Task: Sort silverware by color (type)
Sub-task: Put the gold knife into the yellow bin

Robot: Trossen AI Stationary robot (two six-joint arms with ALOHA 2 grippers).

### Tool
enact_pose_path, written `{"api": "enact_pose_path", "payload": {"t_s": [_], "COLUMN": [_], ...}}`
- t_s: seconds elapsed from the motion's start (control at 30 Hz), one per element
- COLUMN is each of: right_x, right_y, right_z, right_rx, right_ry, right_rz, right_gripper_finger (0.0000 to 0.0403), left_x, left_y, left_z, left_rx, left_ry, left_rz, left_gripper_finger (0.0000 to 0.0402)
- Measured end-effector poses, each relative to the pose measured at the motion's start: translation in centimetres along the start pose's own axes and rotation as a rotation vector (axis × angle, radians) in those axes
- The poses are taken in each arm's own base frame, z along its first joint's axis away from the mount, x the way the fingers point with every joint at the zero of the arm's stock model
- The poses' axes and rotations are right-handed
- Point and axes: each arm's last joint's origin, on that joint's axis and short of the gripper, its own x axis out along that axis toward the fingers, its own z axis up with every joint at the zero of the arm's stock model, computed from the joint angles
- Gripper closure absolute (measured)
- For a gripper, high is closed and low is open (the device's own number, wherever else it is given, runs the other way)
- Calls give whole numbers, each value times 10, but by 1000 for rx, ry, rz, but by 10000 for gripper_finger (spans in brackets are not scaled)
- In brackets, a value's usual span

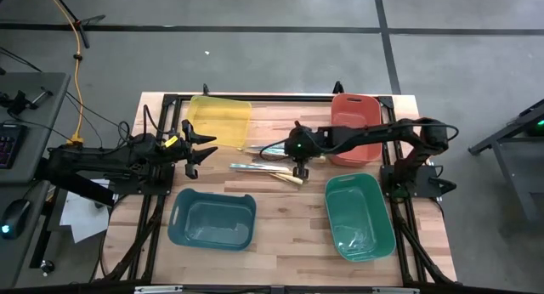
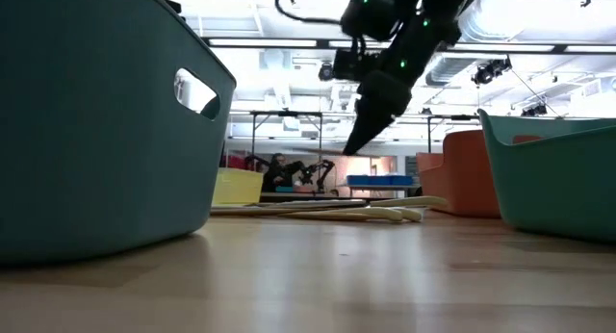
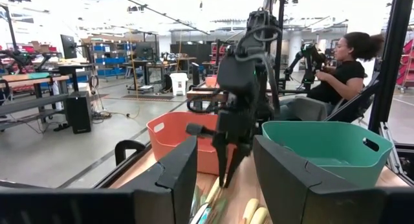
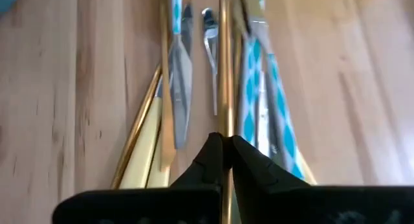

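1. Overall, the wooden table (image 1: 280,234) was seen with four bins at its corners: a yellow bin (image 1: 220,120), an orange bin (image 1: 354,124), a blue bin (image 1: 212,219) and a green bin (image 1: 359,216). No utensil could be made out for certain inside any of them, so the sorting was judged to be at an early stage.
2. The right arm was stretched from its base toward the middle of the table, and the right gripper (image 1: 299,171) was held just above the pile, near its end toward the green bin.
3. The left gripper (image 1: 197,147) was kept waiting beside the yellow bin, with its fingers spread open and nothing between them.
4. The silverware (image 1: 268,171) was lying in one loose pile in the middle of the table, between the four bins; gold, cream, silver and teal-patterned pieces were mixed and partly overlapping.
5. In the right wrist view, the right fingertips (image 4: 210,156) were pressed together over a thin gold utensil (image 4: 224,68). Whether this piece was really pinched could not be told.
6. The step in hand was judged to be the picking of one gold piece. For the next move, a carry to one bin would be needed.
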Motion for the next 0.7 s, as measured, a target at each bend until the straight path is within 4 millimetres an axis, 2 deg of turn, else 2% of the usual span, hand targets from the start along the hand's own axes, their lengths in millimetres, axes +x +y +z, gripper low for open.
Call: {"api": "enact_pose_path", "payload": {"t_s": [0.2, 0.4, 0.53, 0.7], "right_x": [-13, -5, -4, -6], "right_y": [-2, -2, -3, -4], "right_z": [3, -23, -27, -14], "right_rx": [21, 103, 161, 176], "right_ry": [-45, -138, -344, -587], "right_rz": [-32, -39, -46, -46], "right_gripper_finger": [402, 403, 403, 403], "left_x": [0, 0, 0, 7], "left_y": [0, 0, 1, 1], "left_z": [0, -2, -3, -4], "left_rx": [0, 5, 5, 6], "left_ry": [1, 26, 27, 22], "left_rz": [0, -1, 33, 82], "left_gripper_finger": [259, 259, 259, 259]}}
